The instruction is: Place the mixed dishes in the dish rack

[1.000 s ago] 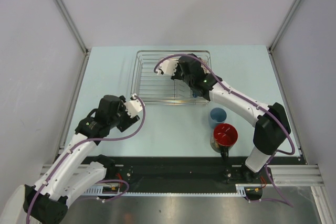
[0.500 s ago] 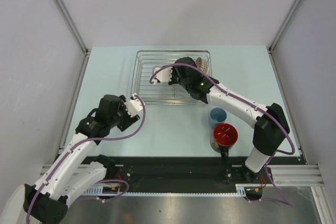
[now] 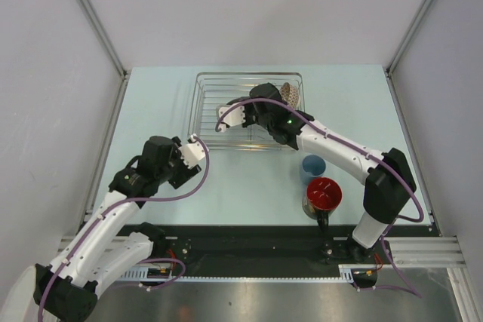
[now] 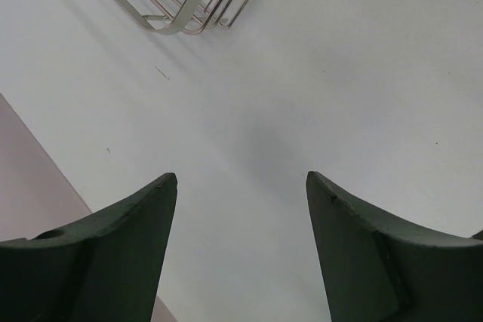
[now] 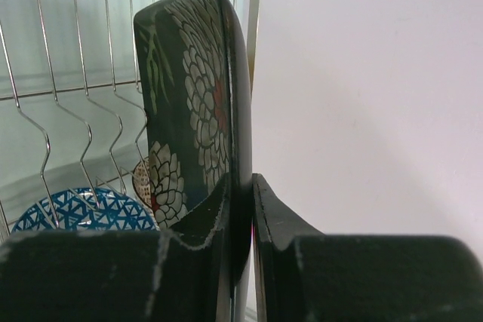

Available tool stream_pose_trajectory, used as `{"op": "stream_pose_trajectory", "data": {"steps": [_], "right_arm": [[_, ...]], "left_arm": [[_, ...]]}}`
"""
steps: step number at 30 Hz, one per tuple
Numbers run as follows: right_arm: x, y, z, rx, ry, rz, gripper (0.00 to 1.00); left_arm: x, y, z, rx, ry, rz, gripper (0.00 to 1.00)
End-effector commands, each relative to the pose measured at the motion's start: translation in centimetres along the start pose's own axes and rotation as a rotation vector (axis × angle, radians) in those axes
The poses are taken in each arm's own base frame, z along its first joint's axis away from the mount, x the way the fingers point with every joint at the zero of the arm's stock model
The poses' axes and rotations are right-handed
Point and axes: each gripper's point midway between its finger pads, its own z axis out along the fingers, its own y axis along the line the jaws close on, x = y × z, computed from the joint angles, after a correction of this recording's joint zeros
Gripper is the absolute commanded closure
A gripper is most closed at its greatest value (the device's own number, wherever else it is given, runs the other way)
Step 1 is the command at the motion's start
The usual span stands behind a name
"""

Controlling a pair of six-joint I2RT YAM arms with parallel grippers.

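The right tool (image 5: 240,182) is clamped on the lower edge of the plate (image 5: 196,88). The plate stands on edge, its long axis running straight out from the fingertips and its patterned face at a slant to the wrist camera. Beyond and below it lies the rack (image 3: 211,96), so the plate hangs inside the rack's outline, edge roughly in line with the bars and close to one rim rail. It looks ready to go down between the bars, and the fit turns on keeping that edge parallel to them.

Low in the rack, left of the plate, shows a blue-patterned piece (image 5: 83,213); what it is cannot be told. The bowl (image 3: 291,94) leans in the rack's far right corner.

The cup (image 3: 312,165) and mug (image 3: 323,194) stand on the worktop (image 3: 249,179) near the right arm, the nearer one. The left tool (image 4: 241,179) hangs open over bare worktop off the rack's near left corner.
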Motion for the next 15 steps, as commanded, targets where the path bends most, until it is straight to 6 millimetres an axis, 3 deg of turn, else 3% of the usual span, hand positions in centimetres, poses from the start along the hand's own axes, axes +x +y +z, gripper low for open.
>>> {"op": "stream_pose_trajectory", "data": {"steps": [1, 9, 15], "right_arm": [[-1.2, -4.7, -1.3, 0.141, -0.061, -0.025, 1.00], [-0.5, -3.8, -0.4, 0.111, -0.066, 0.027, 1.00], [0.2, -2.4, 1.4, 0.072, -0.088, 0.100, 1.00]], "left_arm": [[-0.2, 0.3, 0.2, -0.018, -0.017, -0.020, 0.25], [-0.1, 0.2, 0.3, -0.017, -0.014, -0.025, 0.25], [0.0, 0.2, 0.3, -0.019, -0.015, -0.026, 0.25]]}}
